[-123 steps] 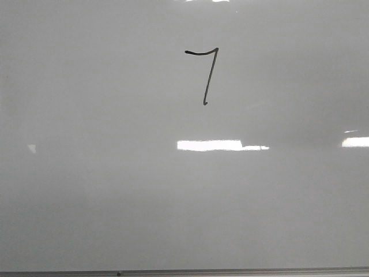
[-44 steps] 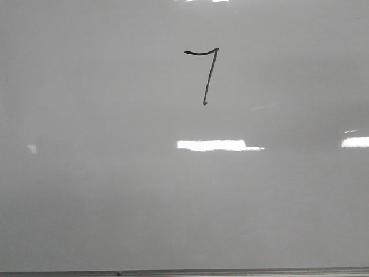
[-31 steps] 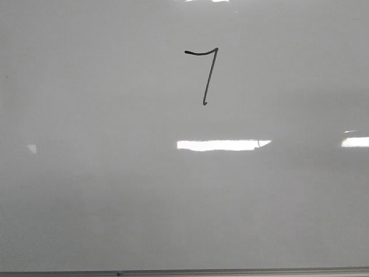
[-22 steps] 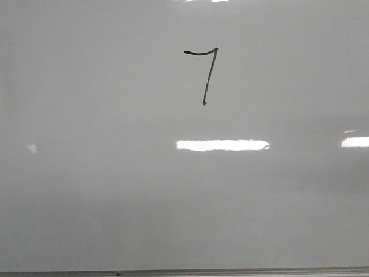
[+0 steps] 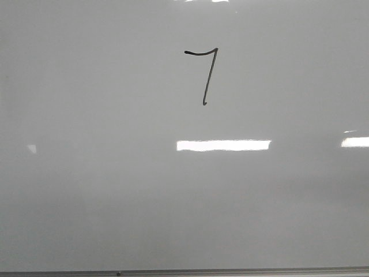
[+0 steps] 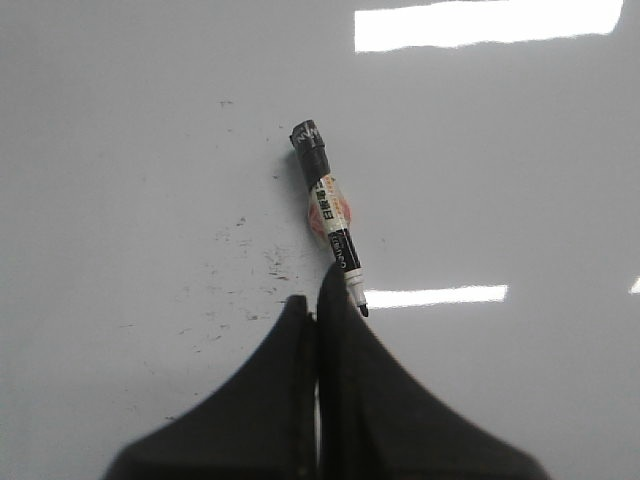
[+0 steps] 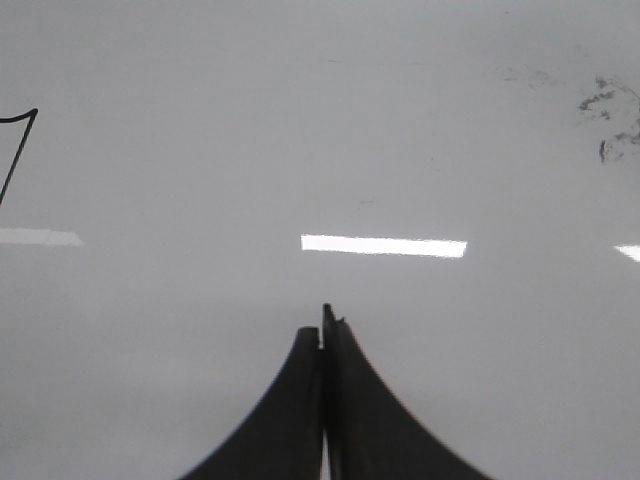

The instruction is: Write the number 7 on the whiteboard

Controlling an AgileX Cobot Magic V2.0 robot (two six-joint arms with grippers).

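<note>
The number 7 [image 5: 208, 75] is drawn in thin black line on the upper middle of the whiteboard [image 5: 115, 202]. Neither gripper shows in the front view. In the left wrist view my left gripper [image 6: 315, 305] is shut and empty. A black marker [image 6: 328, 215] with a white label lies on the board just beyond its fingertips, uncapped tip toward the fingers. In the right wrist view my right gripper [image 7: 322, 325] is shut and empty over bare board. Part of the 7 [image 7: 20, 150] shows at that view's edge.
The board's thin metal bottom edge [image 5: 230, 271] runs along the front. Faint ink smudges [image 6: 270, 262] lie beside the marker, and more smudges [image 7: 610, 105] show in the right wrist view. Bright light reflections [image 5: 223, 145] lie across the board.
The 7 and the board stay as they were. Only the right end of the bright reflection below the 7 has shifted slightly.
</note>
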